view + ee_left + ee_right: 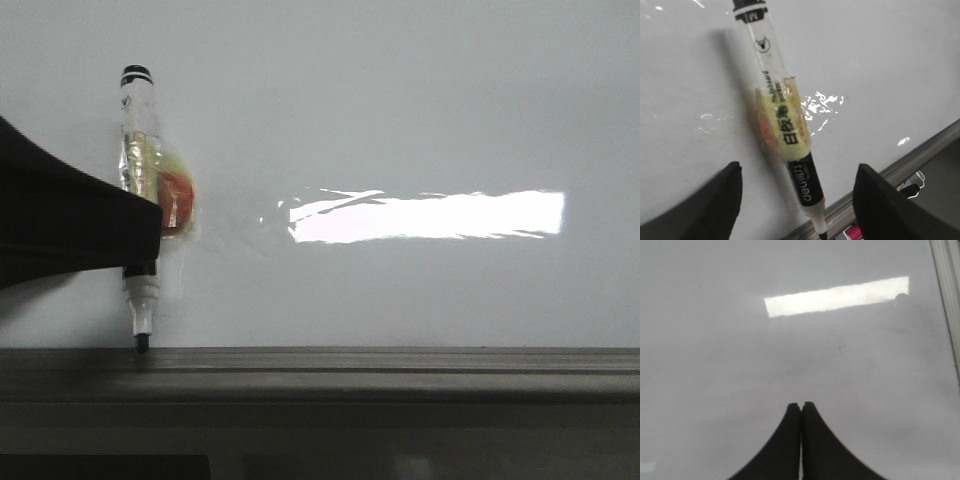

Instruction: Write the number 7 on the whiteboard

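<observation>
The whiteboard (pixel 420 100) fills the front view, with a bright rectangular glare; no number 7 shows on it in any view. A black-and-white marker pen (pixel 140 160), wrapped in yellowish tape with an orange patch, lies flat on the board with its tip on the dark grey ledge (pixel 400 362). My left gripper (pixel 799 167) is open, its fingers (pixel 720 200) wide apart either side of the pen (pixel 805 182) and not touching it. In the front view the gripper (pixel 140 235) covers the pen's lower barrel. My right gripper (pixel 801 404) is shut and empty over the bare board (pixel 715 365).
The board's metal frame edge (pixel 946 290) runs along one side of the right wrist view. Beyond the ledge (pixel 920 150) in the left wrist view lie a pink item (pixel 855 233) and a dark item (pixel 910 189).
</observation>
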`<action>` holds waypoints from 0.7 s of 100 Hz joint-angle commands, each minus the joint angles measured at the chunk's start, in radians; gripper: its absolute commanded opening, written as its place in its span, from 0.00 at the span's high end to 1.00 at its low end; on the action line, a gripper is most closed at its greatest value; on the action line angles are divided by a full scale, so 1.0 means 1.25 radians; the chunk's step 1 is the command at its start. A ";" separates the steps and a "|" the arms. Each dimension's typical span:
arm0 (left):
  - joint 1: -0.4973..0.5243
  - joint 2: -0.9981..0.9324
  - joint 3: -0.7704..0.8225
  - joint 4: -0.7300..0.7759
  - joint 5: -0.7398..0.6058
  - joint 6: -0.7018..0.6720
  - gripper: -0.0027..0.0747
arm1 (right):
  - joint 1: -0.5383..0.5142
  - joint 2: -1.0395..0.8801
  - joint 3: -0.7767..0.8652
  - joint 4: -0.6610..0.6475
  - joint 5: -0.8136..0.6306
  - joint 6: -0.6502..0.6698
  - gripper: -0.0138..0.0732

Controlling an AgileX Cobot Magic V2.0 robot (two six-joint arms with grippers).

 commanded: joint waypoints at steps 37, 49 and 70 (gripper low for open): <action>-0.007 0.071 -0.028 0.000 -0.108 -0.005 0.47 | 0.064 0.014 -0.018 0.032 -0.063 -0.003 0.91; -0.007 0.089 -0.028 -0.003 -0.093 -0.005 0.52 | 0.066 0.014 -0.018 0.032 -0.063 -0.003 0.91; -0.007 0.107 -0.028 -0.040 -0.091 -0.005 0.99 | 0.120 0.014 -0.026 0.032 -0.028 -0.003 0.91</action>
